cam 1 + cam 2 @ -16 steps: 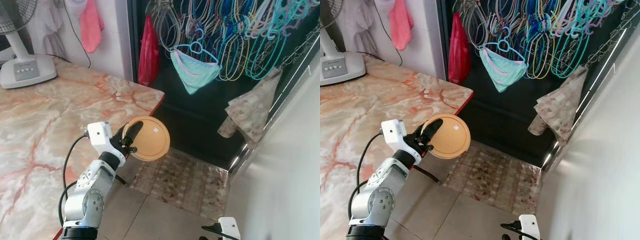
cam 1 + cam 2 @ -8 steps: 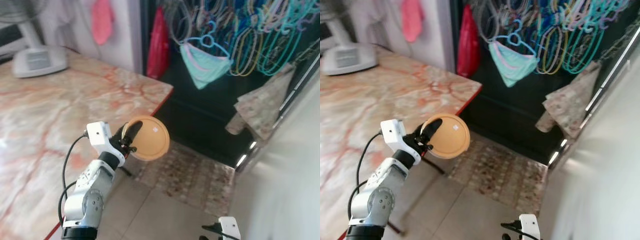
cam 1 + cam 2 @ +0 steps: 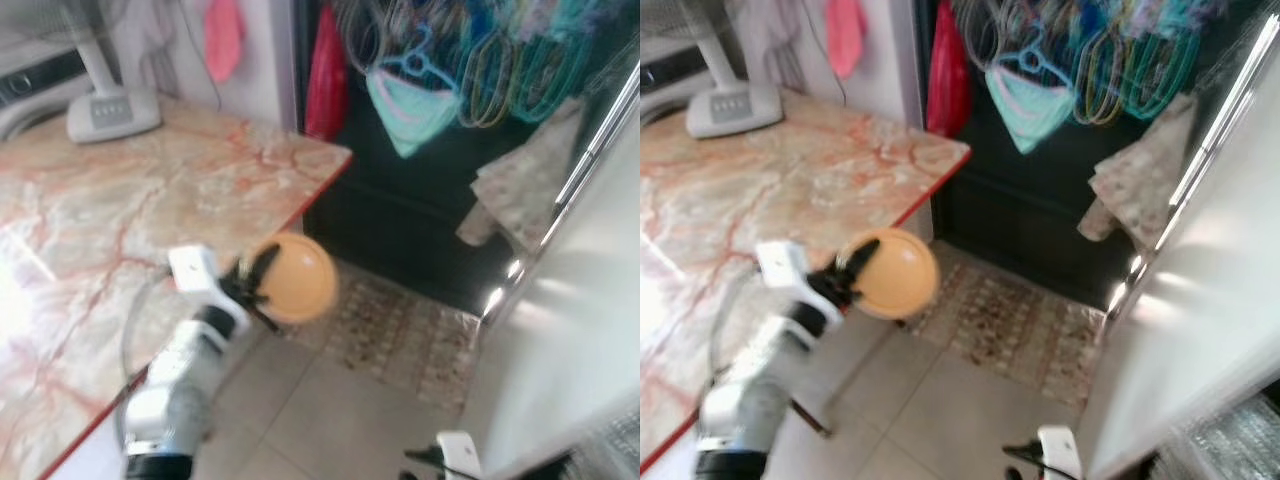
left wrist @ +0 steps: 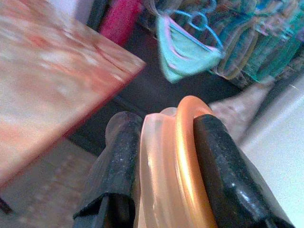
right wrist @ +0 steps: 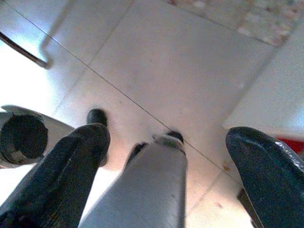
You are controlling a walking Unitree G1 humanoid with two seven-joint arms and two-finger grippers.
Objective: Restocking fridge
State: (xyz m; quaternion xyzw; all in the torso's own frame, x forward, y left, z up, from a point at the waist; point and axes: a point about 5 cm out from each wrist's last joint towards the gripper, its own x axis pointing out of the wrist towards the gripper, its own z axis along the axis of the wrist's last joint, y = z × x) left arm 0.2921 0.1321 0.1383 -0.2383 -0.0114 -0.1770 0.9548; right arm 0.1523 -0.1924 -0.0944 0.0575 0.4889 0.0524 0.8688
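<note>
Pretty motion-blurred in both head views, hangers (image 3: 470,70) smeared into streaks. Blown-out glare on the near left corner of the marble tabletop (image 3: 20,300), bright sheen down the white door (image 3: 1200,290). Dark doorway behind. Soft, grainy wrist views, overexposed floor tiles (image 5: 156,71).

No words or numbers can be read here. The pictures are too blurry to show any labels.

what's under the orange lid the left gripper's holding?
Below the orange lid, clamped in the left gripper: tiled floor and a patterned rug's edge. The lid's underside faces away, unseen.
</note>
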